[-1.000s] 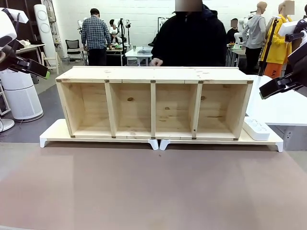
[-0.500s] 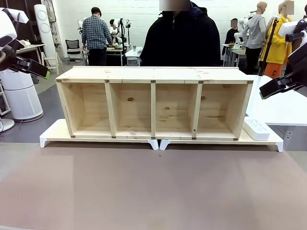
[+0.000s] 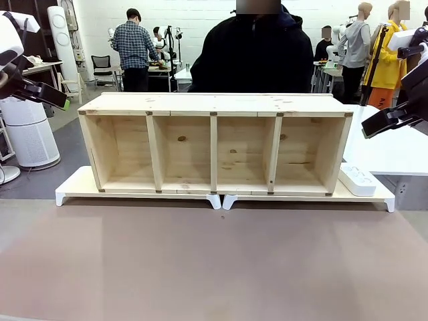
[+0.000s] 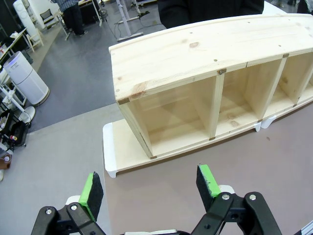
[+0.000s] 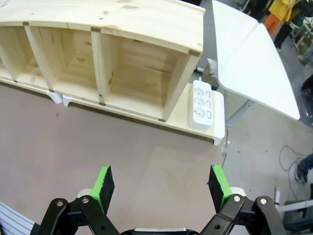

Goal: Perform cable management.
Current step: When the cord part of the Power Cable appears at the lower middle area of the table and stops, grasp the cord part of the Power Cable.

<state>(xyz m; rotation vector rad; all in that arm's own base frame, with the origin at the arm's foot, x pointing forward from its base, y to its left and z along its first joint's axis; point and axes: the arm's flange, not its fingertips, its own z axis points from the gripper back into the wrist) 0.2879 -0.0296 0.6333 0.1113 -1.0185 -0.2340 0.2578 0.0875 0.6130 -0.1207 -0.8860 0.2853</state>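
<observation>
From the front, a long pale wooden shelf unit point(image 3: 214, 103) with four open compartments is sitting across the middle of the frame on two low white platforms point(image 3: 73, 188), at the far side of the brown-topped table point(image 3: 214, 267). A white rectangular power strip point(image 3: 358, 179) is lying on the right platform, just beside the shelf unit's right wall. A person in a black hooded top point(image 3: 261, 60) is standing behind the shelf unit.

From the left wrist, the left claw point(image 4: 149, 188) is hanging released at the bottom of the frame. Its green pads are spread wide, with bare table between them.

From the right wrist, the right claw point(image 5: 161, 188) is likewise gaping and gripping nothing. The power strip is showing right of centre.

Where the thin black cable is lying, I cannot tell.
</observation>
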